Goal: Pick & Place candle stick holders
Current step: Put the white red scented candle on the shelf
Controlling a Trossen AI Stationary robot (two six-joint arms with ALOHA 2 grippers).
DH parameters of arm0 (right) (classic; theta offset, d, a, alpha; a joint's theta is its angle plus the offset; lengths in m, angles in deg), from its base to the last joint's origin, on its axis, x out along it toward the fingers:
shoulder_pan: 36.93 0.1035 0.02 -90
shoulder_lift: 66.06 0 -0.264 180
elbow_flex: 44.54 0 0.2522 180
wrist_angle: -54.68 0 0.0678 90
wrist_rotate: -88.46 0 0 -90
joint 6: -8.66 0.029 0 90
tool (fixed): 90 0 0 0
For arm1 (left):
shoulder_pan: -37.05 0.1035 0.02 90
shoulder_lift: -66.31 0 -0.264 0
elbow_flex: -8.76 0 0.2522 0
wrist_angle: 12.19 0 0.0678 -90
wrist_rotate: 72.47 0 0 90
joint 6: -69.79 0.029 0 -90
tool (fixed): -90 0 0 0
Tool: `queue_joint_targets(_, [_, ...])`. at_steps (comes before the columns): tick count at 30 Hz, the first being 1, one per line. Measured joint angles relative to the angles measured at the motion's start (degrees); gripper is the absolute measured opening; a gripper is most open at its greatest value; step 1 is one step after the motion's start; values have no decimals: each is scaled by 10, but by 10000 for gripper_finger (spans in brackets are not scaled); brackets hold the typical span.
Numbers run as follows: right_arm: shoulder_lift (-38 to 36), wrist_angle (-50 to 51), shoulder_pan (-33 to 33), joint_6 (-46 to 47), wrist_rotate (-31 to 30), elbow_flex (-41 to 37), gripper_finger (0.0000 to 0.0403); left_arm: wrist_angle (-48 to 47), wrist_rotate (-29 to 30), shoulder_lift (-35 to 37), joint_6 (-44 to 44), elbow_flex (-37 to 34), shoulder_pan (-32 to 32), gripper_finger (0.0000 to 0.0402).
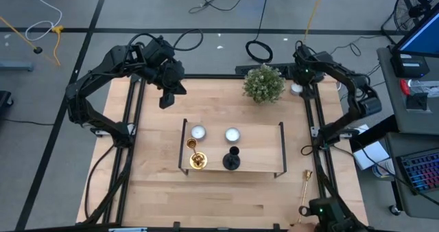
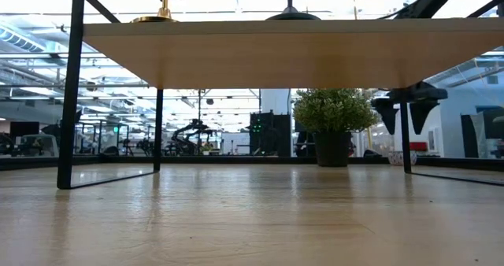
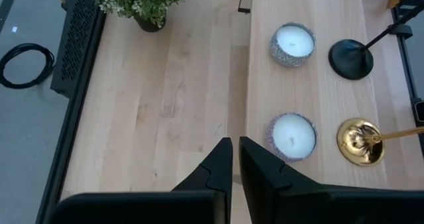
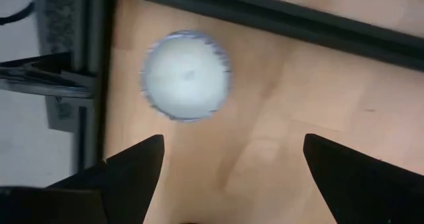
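2 dark, near-black jointed arms are seen from above, each built of chunky rounded segments w/ bulkier housings at the joints. The left arm (image 1: 103, 74) is matte black throughout; a blocky wrist unit is carried ahead of its black 2-finger left gripper (image 1: 164, 100). The fingers (image 3: 213, 171) are shown in the left wrist view as flat, angular black wedges tapering to blunt tips, mounted on a wide black crossbar. The right arm (image 1: 343, 88) is of the same black build; small green indicator lights are visible on 2 of its housings. The black right gripper (image 4: 232, 177) is shown w/ broad, pointed, matte fingers (image 4: 132, 171).
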Motion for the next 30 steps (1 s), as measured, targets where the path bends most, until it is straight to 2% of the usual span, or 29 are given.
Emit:
queue_joint_targets(13, [10,-31,-25,3,-17,0,359,-1,0,0,0,0,0,30])
queue_joint_targets(23, [63,-83,-17,-2,11,0,359,0,1,0,-2,0,0,30])
queue_joint_targets(30, [82,-75,-12,1,15,0,359,-3,2,0,-4,0,0,30])
